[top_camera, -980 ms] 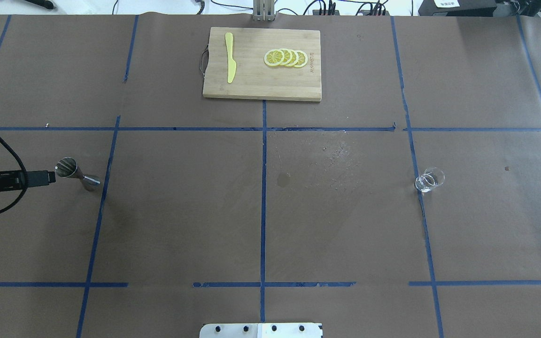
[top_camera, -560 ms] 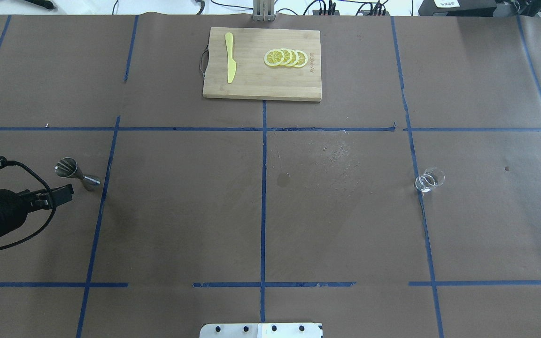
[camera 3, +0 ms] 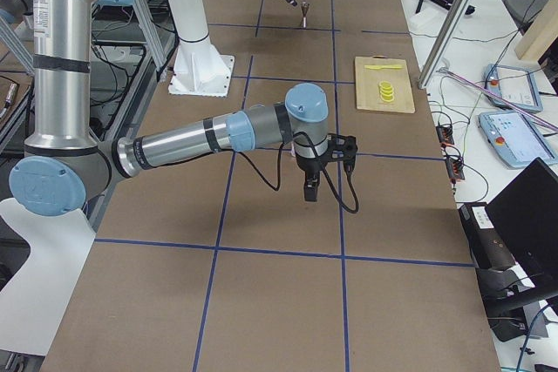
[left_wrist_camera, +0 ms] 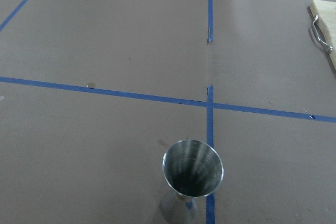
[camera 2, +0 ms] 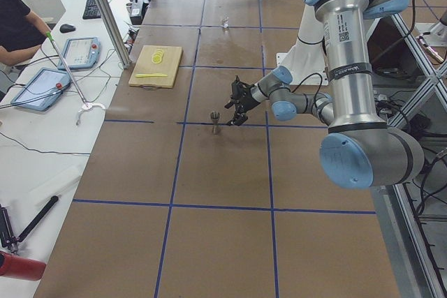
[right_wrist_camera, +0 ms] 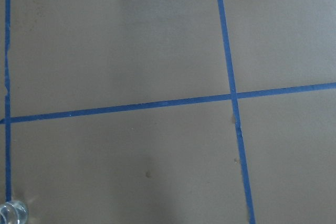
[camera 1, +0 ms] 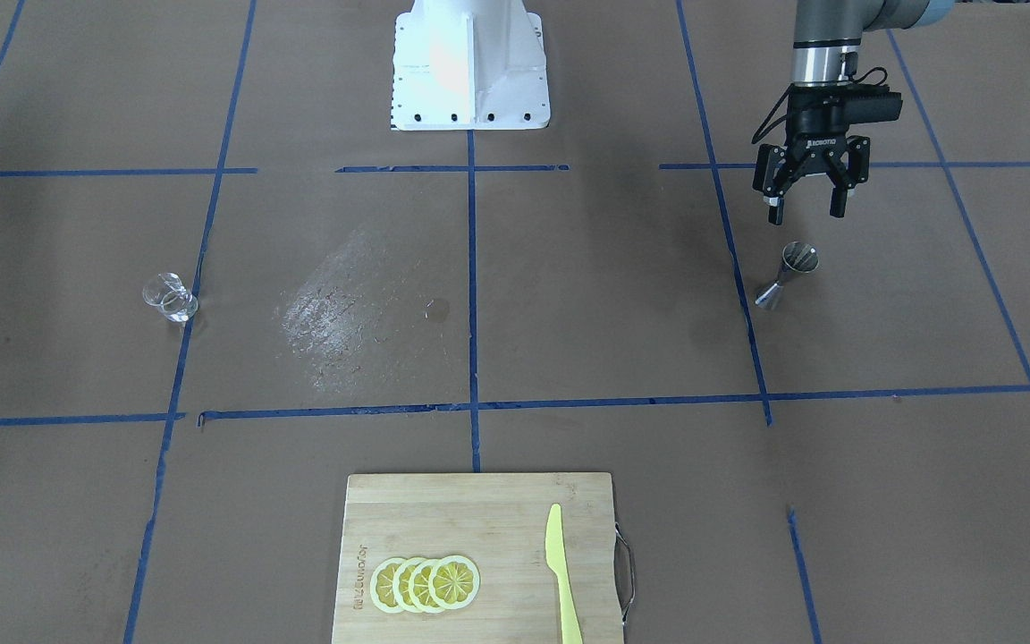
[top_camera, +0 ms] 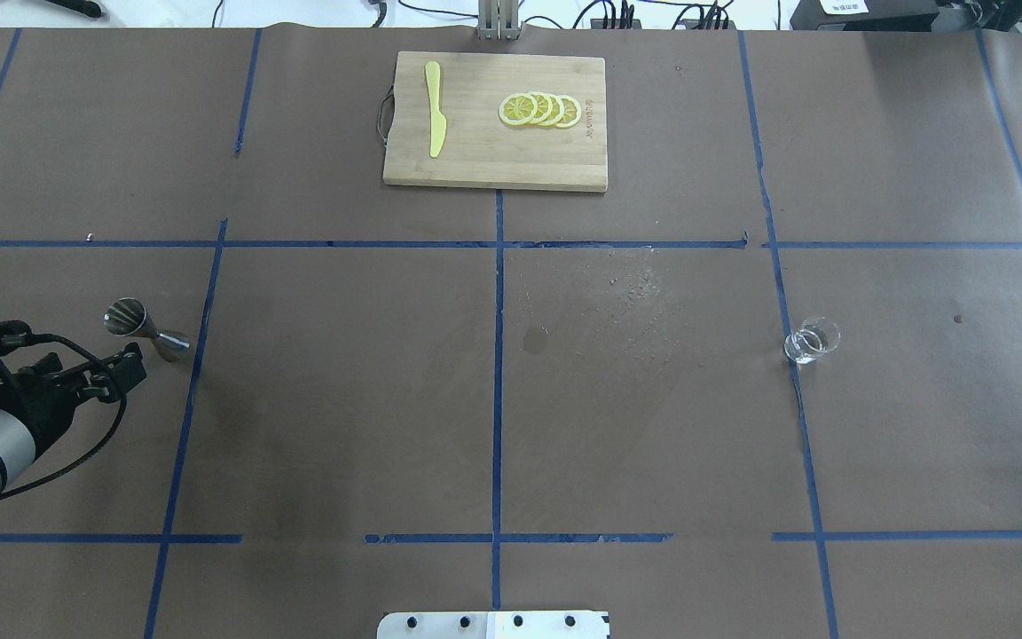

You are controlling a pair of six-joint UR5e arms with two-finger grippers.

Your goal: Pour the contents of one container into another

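Observation:
A steel jigger (camera 1: 788, 273) (top_camera: 147, 330) stands upright on the brown table cover, on my left side. The left wrist view looks into the jigger's cup (left_wrist_camera: 192, 172), which seems empty. My left gripper (camera 1: 805, 211) (top_camera: 98, 373) hangs open just behind the jigger on the robot's side, above the table and holding nothing. A small clear glass (camera 1: 171, 300) (top_camera: 811, 342) stands far off on my right side, and its rim shows in a corner of the right wrist view (right_wrist_camera: 11, 213). My right gripper (camera 3: 312, 187) shows only in the exterior right view, open above the table and holding nothing.
A wooden cutting board (top_camera: 475, 151) at the far edge carries lemon slices (top_camera: 539, 109) and a yellow knife (top_camera: 434, 108). A dried splash mark (top_camera: 635, 293) lies mid-table. The robot base (camera 1: 468, 63) stands at the near edge. Blue tape lines cross the cover.
My left gripper has come down a little and turned. The jigger and the glass have stayed where they were.

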